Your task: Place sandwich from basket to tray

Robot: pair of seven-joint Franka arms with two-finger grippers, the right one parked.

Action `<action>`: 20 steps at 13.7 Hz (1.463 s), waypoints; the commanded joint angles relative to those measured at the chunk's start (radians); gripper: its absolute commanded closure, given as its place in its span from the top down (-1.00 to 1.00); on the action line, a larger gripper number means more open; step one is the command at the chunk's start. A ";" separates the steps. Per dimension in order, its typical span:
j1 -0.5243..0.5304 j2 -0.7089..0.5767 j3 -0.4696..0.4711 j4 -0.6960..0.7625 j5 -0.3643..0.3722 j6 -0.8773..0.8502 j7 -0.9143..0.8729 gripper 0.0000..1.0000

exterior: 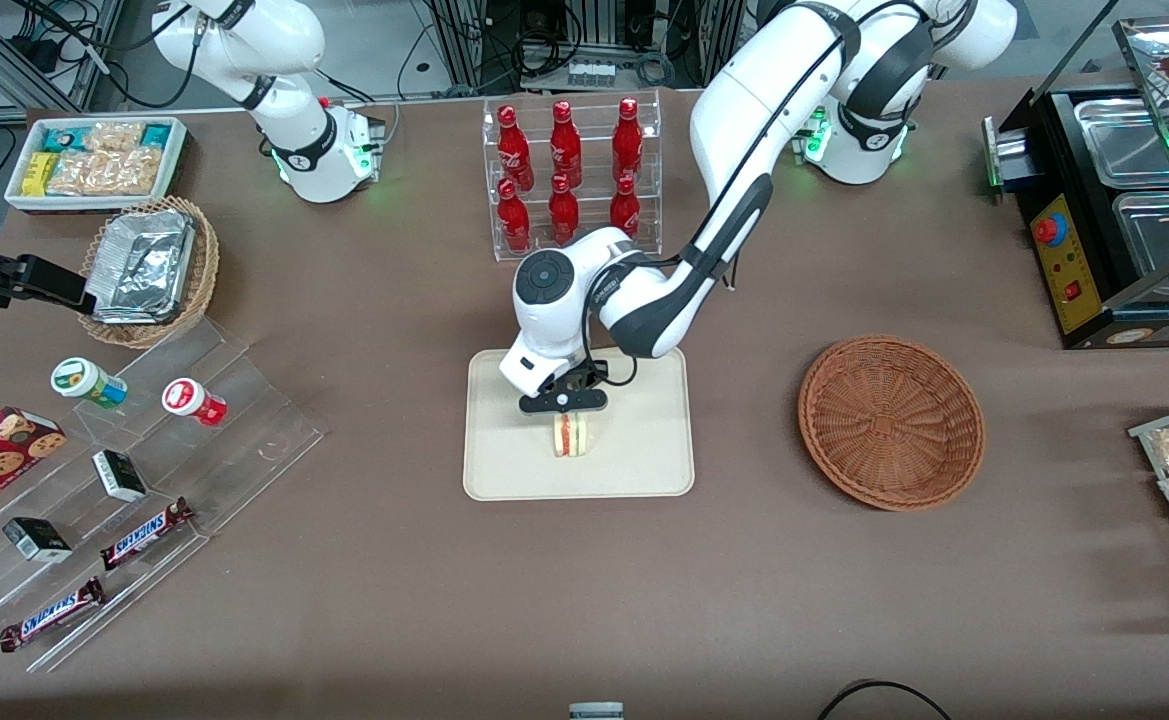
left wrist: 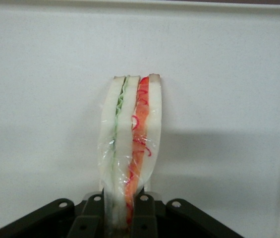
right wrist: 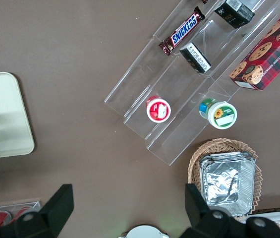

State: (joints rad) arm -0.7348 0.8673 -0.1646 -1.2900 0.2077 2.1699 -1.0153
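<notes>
The fingers (left wrist: 144, 218) are closed on the sandwich (left wrist: 130, 144), pinching it across its bread faces at one end so that the wedge hangs down from the left gripper (exterior: 566, 402) with its red and green filling edge turned toward the wrist camera. Gripping the flat sides rather than the layered edge makes sense: the bread gives the pads broad, even contact, and the clear film around the wedge keeps the layers from sliding apart under the squeeze.

In the front view the sandwich (exterior: 572, 434) stands upright over the middle of the cream tray (exterior: 504, 470), directly below the gripper. Its lower end looks to be at or just above the tray surface; the view does not settle whether it actually touches. The wrist view shows the tray (left wrist: 40, 99) as a plain pale field all around the wedge, with the low rim running along one edge, so the drop spot is well inside the rim.

The reddish-brown wicker basket (exterior: 891, 421) sits on the brown tabletop (exterior: 364, 600), well apart from the tray toward the working arm's end, and nothing lies in it. By my reading the carry is done and only the release remains; held on end like this, the wedge will probably tip onto a bread face once let go.
</notes>
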 commanded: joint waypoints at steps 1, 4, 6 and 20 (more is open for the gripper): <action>-0.011 -0.011 0.011 0.035 0.012 -0.031 -0.006 1.00; 0.015 -0.135 0.010 0.032 -0.014 -0.178 -0.006 1.00; 0.035 -0.239 0.013 0.015 -0.056 -0.260 -0.006 1.00; 0.504 -0.892 0.014 -0.297 -0.105 -0.717 0.407 1.00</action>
State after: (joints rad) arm -0.3069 0.0424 -0.1406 -1.5005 0.1174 1.4369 -0.6932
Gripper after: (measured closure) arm 0.000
